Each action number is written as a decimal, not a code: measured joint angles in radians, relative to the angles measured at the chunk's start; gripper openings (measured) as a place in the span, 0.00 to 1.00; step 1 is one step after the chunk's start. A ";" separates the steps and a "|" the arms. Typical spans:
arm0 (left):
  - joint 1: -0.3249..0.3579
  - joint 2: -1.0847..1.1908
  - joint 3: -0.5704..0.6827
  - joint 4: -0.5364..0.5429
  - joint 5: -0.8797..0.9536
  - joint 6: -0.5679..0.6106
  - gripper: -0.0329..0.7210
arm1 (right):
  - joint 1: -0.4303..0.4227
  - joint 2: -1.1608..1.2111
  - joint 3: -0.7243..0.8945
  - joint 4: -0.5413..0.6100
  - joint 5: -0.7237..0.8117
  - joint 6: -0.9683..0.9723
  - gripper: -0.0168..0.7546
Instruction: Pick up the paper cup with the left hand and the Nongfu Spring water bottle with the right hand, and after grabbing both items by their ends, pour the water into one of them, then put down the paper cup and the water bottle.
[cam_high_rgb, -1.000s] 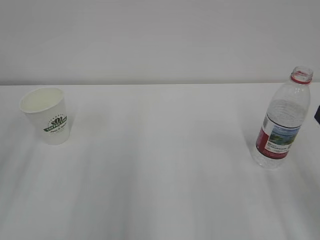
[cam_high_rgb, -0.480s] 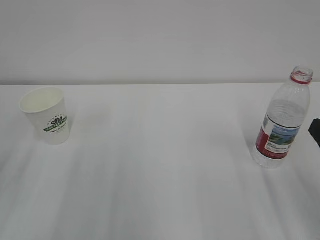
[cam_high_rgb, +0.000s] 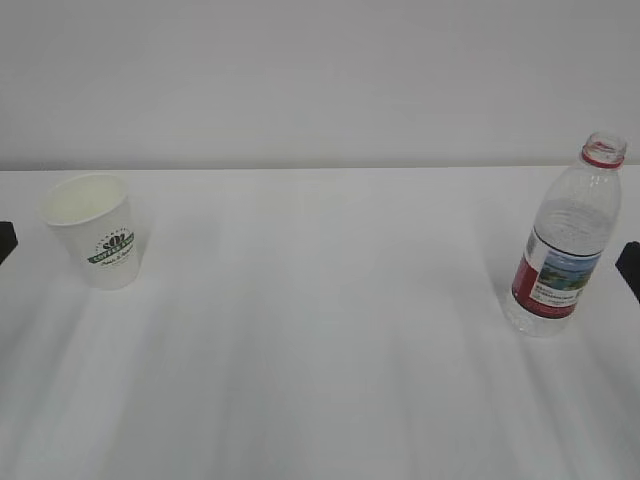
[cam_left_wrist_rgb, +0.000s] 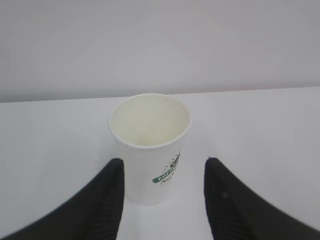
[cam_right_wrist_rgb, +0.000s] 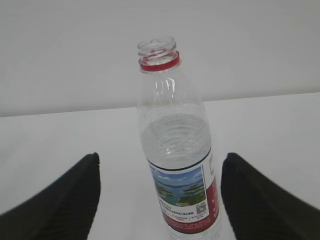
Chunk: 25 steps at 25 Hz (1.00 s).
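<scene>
Paper cup sits upright at the left of the white surface, Nongfu Spring water bottle uncapped on the right. Left hand fingers are open but still short of the cup; right hand fingers gape wide either side of the bottle.

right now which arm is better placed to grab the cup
The left. Its open pincer already faces the cup, not yet touching. The right pincer is lined up on the bottle across the table.
</scene>
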 joint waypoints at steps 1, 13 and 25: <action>0.000 0.025 0.012 0.006 -0.035 0.000 0.55 | 0.000 0.018 0.000 -0.004 -0.019 -0.007 0.76; 0.000 0.272 0.160 -0.009 -0.420 -0.002 0.54 | 0.000 0.376 0.052 -0.018 -0.406 -0.025 0.76; 0.000 0.374 0.160 -0.005 -0.426 -0.002 0.55 | 0.000 0.453 0.052 -0.005 -0.414 -0.110 0.76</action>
